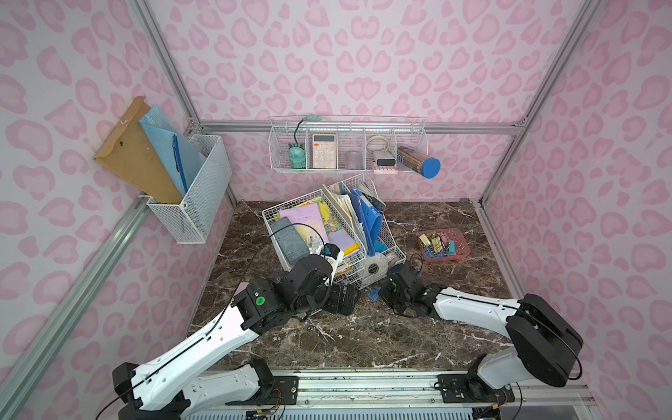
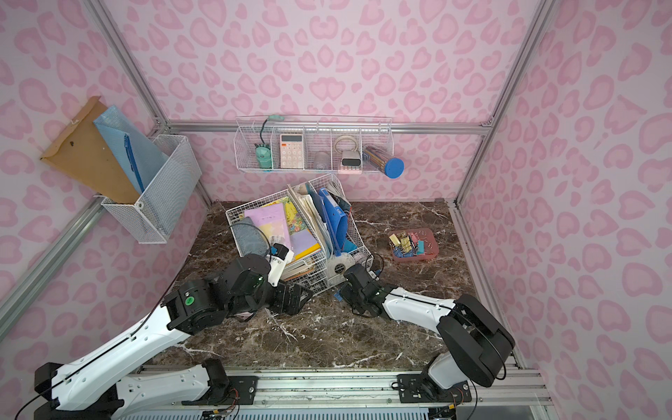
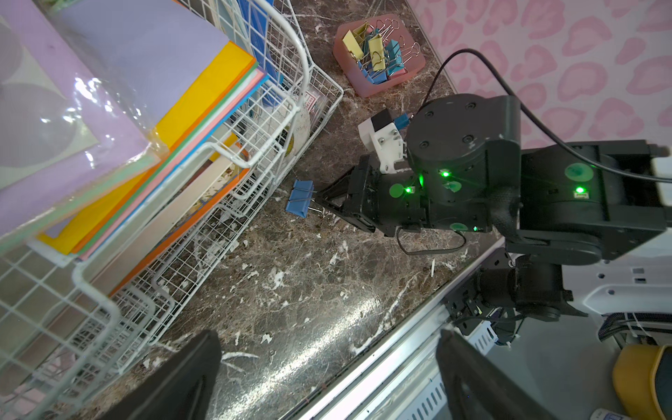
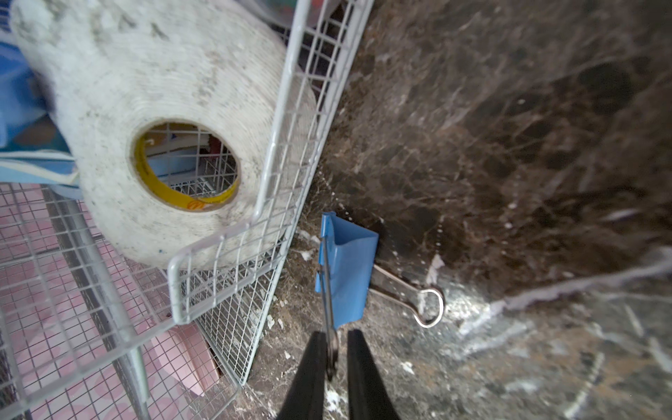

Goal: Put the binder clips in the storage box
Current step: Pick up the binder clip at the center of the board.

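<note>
**Status: right gripper clamped on a loose clip beside the organiser**

Reference landmark: the white wire desk organiser (image 1: 270, 218), which stands on the brown marble tabletop (image 1: 345, 338).

1. Right gripper (image 4: 332, 338): the jaws are closed on the upper wire handle of one blue binder clip (image 4: 349, 269). The handle passes between the two black fingertips.
2. Blue binder clip: the body rests on the tabletop just beside the organiser's near outer wall, next to the compartment that holds a white tape roll (image 4: 145, 91). The second wire handle (image 4: 429, 305) lies flat on the marble, pointing away from the organiser. Both top views show the clip at the organiser's near corner (image 1: 374, 292).
3. Left gripper (image 3: 329, 334): the fingers are spread wide and hold nothing. It sits close to the organiser's near side, on the side of the stacked coloured paper (image 3: 203, 109).
4. Storage box (image 1: 462, 254): the pink tray stands on the tabletop to the right of the organiser and clear of it. It contains a heap of binder clips (image 1: 438, 242) in yellow, blue, teal and pink.
</note>
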### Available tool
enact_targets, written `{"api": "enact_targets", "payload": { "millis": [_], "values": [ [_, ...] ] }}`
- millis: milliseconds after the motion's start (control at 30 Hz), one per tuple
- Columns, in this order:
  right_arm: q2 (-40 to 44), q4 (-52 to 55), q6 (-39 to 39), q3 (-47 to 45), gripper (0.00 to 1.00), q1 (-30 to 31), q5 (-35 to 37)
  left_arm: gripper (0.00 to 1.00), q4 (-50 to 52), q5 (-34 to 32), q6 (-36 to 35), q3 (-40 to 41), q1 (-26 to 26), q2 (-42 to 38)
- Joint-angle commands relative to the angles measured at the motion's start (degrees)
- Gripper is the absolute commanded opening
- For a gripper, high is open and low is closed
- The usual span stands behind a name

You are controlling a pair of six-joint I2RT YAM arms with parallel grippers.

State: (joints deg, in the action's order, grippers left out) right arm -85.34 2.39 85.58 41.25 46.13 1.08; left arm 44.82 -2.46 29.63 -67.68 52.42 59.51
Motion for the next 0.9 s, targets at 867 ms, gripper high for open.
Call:
{"api": "enact_targets", "payload": {
  "millis": [867],
  "values": [
    [18.9, 16.0, -52.4, 10.5, 0.00, -32.6, -2.6, 0.98, -3.0, 2.2, -2.1, -1.9, 0.0, 2.1]
  ]
}}
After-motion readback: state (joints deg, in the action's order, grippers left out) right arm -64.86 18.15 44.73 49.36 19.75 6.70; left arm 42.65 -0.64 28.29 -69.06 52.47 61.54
